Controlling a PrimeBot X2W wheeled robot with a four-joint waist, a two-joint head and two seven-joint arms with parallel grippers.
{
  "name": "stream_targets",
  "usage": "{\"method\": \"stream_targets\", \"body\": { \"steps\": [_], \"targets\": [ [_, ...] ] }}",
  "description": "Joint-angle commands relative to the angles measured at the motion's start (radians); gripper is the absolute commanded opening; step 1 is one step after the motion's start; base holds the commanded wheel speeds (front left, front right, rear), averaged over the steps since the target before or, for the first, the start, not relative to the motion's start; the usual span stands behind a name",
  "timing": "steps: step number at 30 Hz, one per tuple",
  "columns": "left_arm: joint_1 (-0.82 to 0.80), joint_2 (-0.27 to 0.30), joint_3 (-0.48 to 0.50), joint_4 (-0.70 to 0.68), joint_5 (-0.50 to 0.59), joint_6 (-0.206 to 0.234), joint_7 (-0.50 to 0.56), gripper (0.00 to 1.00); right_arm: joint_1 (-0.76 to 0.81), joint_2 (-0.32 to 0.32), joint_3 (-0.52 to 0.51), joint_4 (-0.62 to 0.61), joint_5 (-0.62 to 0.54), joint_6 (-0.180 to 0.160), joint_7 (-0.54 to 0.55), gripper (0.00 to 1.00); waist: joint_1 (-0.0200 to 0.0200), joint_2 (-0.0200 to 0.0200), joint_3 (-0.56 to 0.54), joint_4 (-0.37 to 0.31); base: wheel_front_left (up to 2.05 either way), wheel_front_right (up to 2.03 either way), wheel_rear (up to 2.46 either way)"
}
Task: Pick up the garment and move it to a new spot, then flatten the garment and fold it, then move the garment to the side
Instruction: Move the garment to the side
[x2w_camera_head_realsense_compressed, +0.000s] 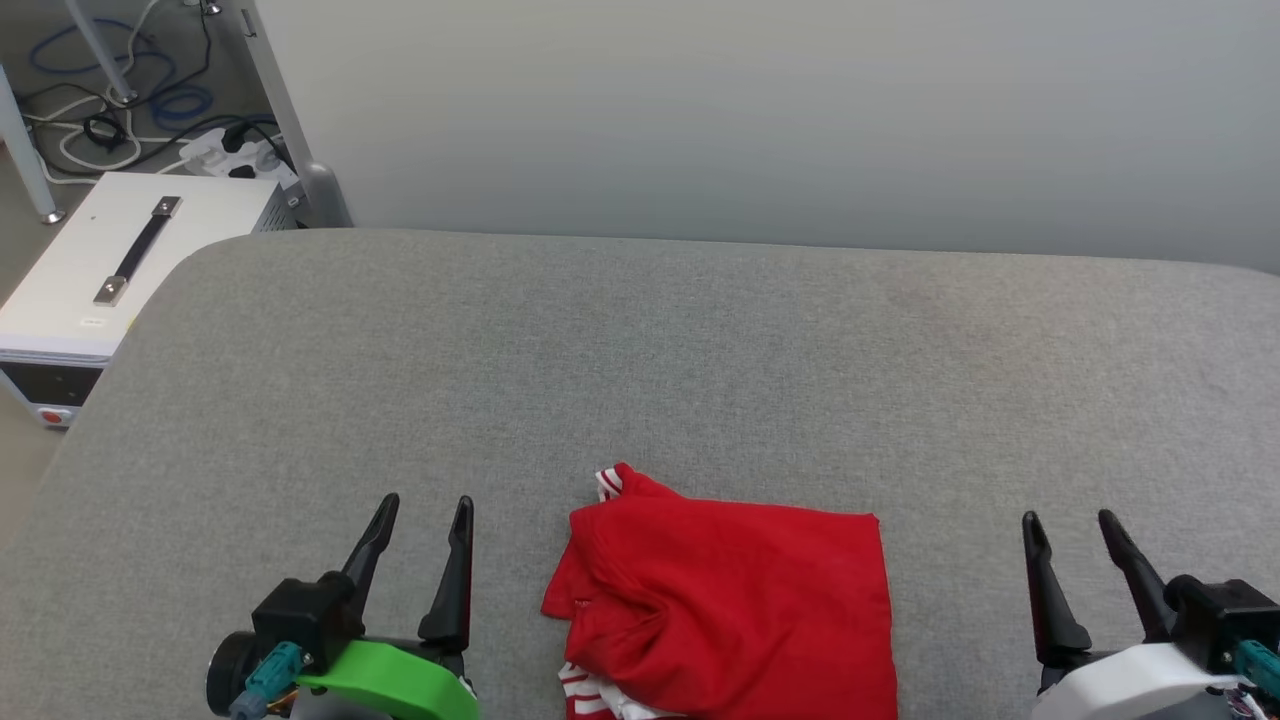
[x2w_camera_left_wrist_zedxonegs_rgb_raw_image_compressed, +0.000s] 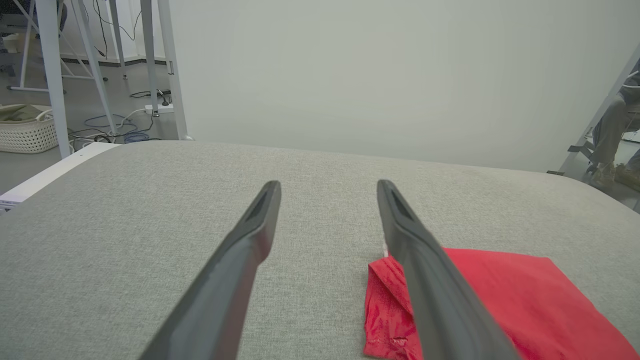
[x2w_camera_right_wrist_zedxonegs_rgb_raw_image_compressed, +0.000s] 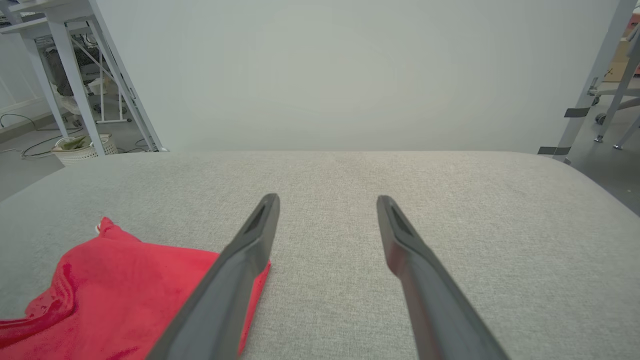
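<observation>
The garment lies folded into a rough red rectangle on the grey padded table, near the front edge, with striped white trim showing at its top left and bottom left corners. My left gripper stands open to its left, apart from it. My right gripper stands open to its right, also apart. The left wrist view has the garment lying right of and behind the right finger. In the right wrist view the garment lies left of the left finger. Both grippers hold nothing.
A white box with a black handle stands off the table's left corner, with cables and a power strip on the floor behind it. A pale wall runs behind the table. A white basket sits on the floor at far left.
</observation>
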Motion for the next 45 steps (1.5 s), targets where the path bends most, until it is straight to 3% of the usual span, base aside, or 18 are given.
{"method": "stream_targets", "body": {
  "steps": [1,4,9,13,19,26,37,38,39,40,45],
  "targets": [
    [-0.006,0.008,-0.006,0.006,0.009,-0.003,-0.006,1.0,-0.006,-0.005,0.009,0.0,0.024,-0.001,0.039,1.0,0.0,0.0,0.012,0.001,0.0,0.0,0.0],
    [-0.015,0.013,-0.009,0.014,0.012,-0.003,-0.006,1.0,-0.027,-0.033,0.039,-0.01,0.057,-0.001,0.194,1.0,0.0,0.0,0.023,0.001,0.0,0.0,0.0],
    [-0.032,0.013,-0.008,0.018,0.013,-0.003,-0.006,1.0,-0.059,-0.059,0.078,-0.062,0.132,-0.001,0.569,1.0,0.0,0.0,0.048,0.006,0.0,0.0,0.0],
    [-0.052,0.01,-0.015,0.016,0.016,-0.003,-0.006,1.0,-0.087,-0.034,0.088,-0.122,0.186,-0.001,0.815,1.0,0.0,0.0,0.077,0.018,0.0,0.0,0.0],
    [-0.087,0.004,-0.026,0.012,0.02,-0.003,-0.006,1.0,-0.158,-0.003,0.088,-0.12,0.179,-0.001,1.029,1.0,0.0,0.0,0.14,0.052,0.0,0.0,0.0],
    [-0.12,0.0,-0.034,0.022,0.018,-0.003,-0.006,1.0,-0.208,0.035,0.083,-0.025,0.18,-0.001,1.1,1.0,0.0,0.0,0.187,0.094,0.0,0.0,0.0],
    [-0.141,-0.003,-0.038,0.028,0.026,-0.003,-0.006,1.0,-0.225,0.046,0.147,0.135,0.181,-0.001,1.083,1.0,0.0,0.0,0.22,0.129,0.0,0.0,0.0],
    [-0.142,-0.002,-0.038,0.029,0.026,-0.003,-0.006,1.0,-0.224,0.044,0.156,0.146,0.184,-0.001,1.084,0.85,0.0,0.0,0.221,0.129,0.0,0.0,0.0],
    [-0.144,-0.002,-0.037,0.03,0.026,-0.003,-0.006,1.0,-0.225,0.036,0.171,0.155,0.187,-0.001,1.082,0.24,0.0,0.0,0.22,0.13,0.0,0.0,0.0],
    [-0.144,-0.002,-0.036,0.031,0.027,-0.003,-0.006,1.0,-0.227,0.03,0.181,0.16,0.189,-0.001,1.075,0.0,0.0,0.0,0.22,0.129,0.0,0.0,0.0],
    [-0.142,-0.001,-0.037,0.035,0.027,-0.003,-0.006,1.0,-0.246,-0.017,0.218,0.17,0.2,-0.001,1.015,0.0,0.0,0.0,0.199,0.112,0.0,0.0,0.0]
  ]
}}
